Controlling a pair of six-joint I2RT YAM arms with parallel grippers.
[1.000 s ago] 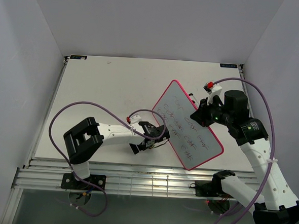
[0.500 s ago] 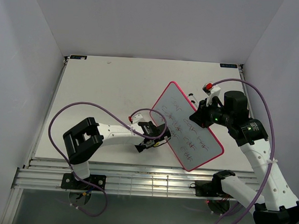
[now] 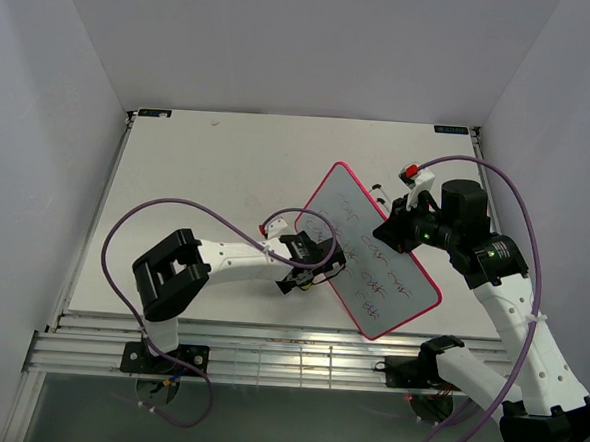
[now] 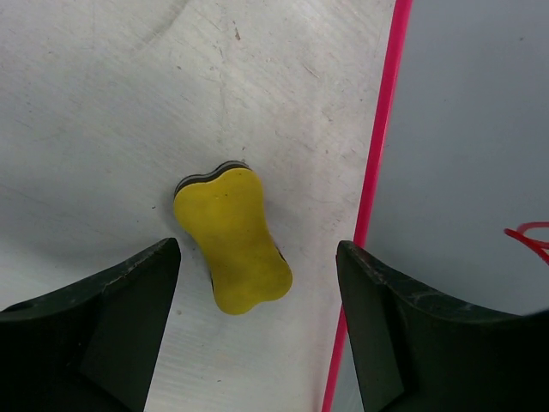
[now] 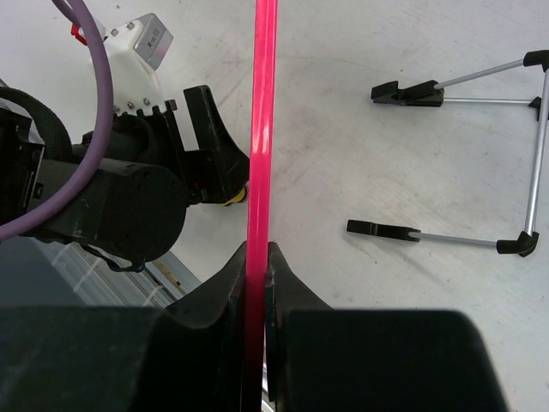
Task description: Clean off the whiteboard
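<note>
The left gripper (image 3: 310,269) is positioned low over the white worktop (image 3: 208,166), just beside the left edge of the whiteboard (image 3: 358,257). In the left wrist view its fingers (image 4: 129,292) are spread wide, one on each side of a small yellow sponge (image 4: 233,240), with a clear gap on both sides. The sponge lies flat on the worktop. The pink frame (image 4: 382,129) of the whiteboard runs just to the right of the sponge, apart from it. The whiteboard sits right of centre on the worktop, turned diagonally, and its glossy face carries rows of handwritten marks. Whether its lower edge touches the worktop cannot be determined. The right gripper (image 3: 386,232) is pressed together on the board's right edge. In the right wrist view the frame (image 5: 260,129) appears edge-on, pinched between the two black fingers (image 5: 225,283). A thin wire stand with black tips (image 5: 480,154) lies flat on the worktop to the right of the board.
</note>
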